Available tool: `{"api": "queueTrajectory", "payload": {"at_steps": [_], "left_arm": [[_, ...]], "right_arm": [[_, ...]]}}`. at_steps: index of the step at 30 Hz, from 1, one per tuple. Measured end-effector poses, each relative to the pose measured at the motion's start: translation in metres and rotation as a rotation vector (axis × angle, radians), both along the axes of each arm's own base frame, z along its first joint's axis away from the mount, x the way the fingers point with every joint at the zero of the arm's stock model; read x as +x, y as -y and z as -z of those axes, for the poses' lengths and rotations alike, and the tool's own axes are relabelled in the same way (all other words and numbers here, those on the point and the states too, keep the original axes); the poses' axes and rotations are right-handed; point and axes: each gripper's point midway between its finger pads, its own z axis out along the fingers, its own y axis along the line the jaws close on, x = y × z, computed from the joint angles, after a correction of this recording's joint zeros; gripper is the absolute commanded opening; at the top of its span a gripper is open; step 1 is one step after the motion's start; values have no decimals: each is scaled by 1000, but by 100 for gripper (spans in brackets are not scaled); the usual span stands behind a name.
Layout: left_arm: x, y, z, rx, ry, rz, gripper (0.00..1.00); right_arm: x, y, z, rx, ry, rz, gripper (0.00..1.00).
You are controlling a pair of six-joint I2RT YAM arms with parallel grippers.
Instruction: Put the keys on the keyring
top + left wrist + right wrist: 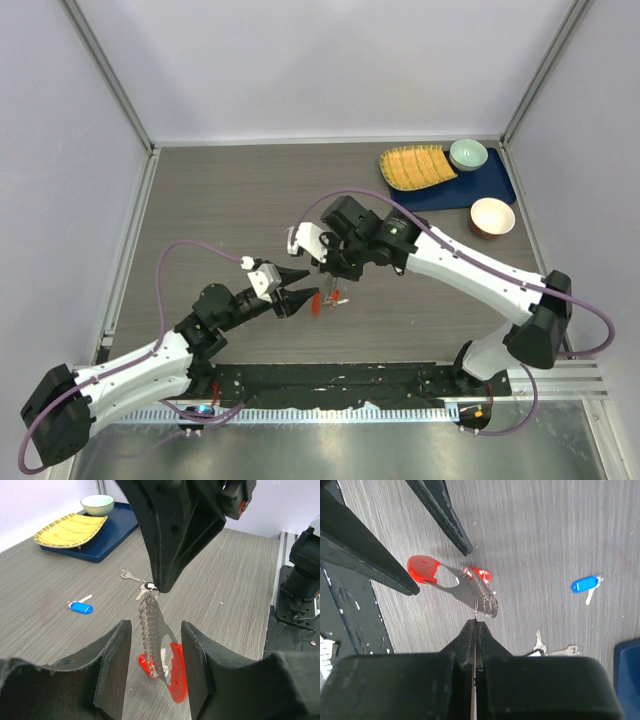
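Note:
My right gripper is shut on the thin wire of the keyring and holds it up, so the chain and long red fob hang down. My left gripper is open, one finger either side of the hanging fob, not touching it. A small red key head shows by the chain; I cannot tell if it is on the ring. The blue-headed key and silver keys lie on the table.
At the back right a dark blue tray carries a yellow woven plate; a teal bowl and a brown bowl stand there too. A black mat runs along the near edge.

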Motion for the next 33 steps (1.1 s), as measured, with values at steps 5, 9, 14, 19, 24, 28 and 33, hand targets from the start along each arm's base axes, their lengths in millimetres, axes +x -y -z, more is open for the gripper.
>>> {"api": "queueTrajectory", "payload": {"at_steps": [5, 9, 14, 19, 24, 28, 33], "left_arm": [[0, -2, 0, -16, 9, -7, 50], [-3, -2, 8, -11, 7, 6, 51], [-5, 1, 16, -5, 7, 26, 51], [-5, 6, 23, 6, -3, 47, 47], [-6, 11, 20, -12, 13, 70, 35], [-7, 13, 19, -18, 15, 83, 27], [-8, 14, 20, -16, 15, 93, 23]], "right_arm": [[-1, 4, 13, -119, -40, -14, 1], [-7, 6, 16, -143, -56, -47, 1], [-13, 0, 23, -160, -73, -97, 1], [-22, -7, 30, -168, -92, -146, 1], [-27, -9, 30, -169, -89, -170, 1], [-28, -9, 30, -169, -90, -172, 1], [-28, -9, 30, -162, -86, -175, 1]]}}
